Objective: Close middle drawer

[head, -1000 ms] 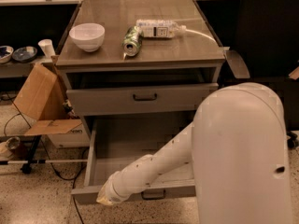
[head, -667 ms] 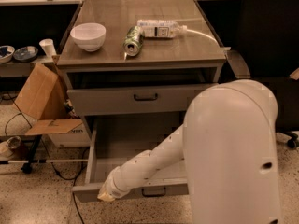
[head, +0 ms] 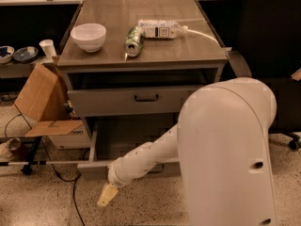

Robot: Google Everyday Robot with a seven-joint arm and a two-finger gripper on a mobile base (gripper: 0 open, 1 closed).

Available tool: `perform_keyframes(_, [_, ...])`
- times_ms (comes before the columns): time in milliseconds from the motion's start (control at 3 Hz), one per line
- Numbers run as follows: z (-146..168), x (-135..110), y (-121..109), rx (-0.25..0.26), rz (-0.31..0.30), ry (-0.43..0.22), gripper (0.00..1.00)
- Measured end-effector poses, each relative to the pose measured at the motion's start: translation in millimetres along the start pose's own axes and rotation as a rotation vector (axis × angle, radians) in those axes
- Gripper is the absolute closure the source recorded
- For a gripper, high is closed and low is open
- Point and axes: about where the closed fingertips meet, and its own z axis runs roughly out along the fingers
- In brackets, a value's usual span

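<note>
1. Since the earlier views, the middle drawer has slid partway back into the cabinet. Its front panel now sits closer beneath the upper drawer, and the white arm housing has swung leftwards across it.
2. Left of the middle drawer, a cardboard box leans by the floor. It looks to be out of the drawer's path.
3. The middle drawer itself is only partly shut. A good stretch of its grey tray is exposed below the upper drawer, and the front panel stands well out from the cabinet face. By my judgement less than half of the travel is done and most of the push remains.
4. The gripper hangs just in front of and below the left half of the middle drawer's front panel, over the floor. Nothing is seen in it, and I cannot tell whether it is apart or together. The wrist just above it appears to bear against the panel, which would make that the pushing contact.
5. Across the middle drawer's centre and right half, the forearm lies over the panel and covers most of the pull handle. The housing hides the drawer's right end.
</note>
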Motion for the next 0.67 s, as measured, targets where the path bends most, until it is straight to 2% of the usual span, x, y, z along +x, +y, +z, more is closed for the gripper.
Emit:
perform_keyframes(333, [-0.1,-14.9,-22.4,0.017,-0.03,-0.009,0.03])
perform_keyframes(667, [0.3,-25.1,-34.5,0.019,-0.047,-0.014,0.2])
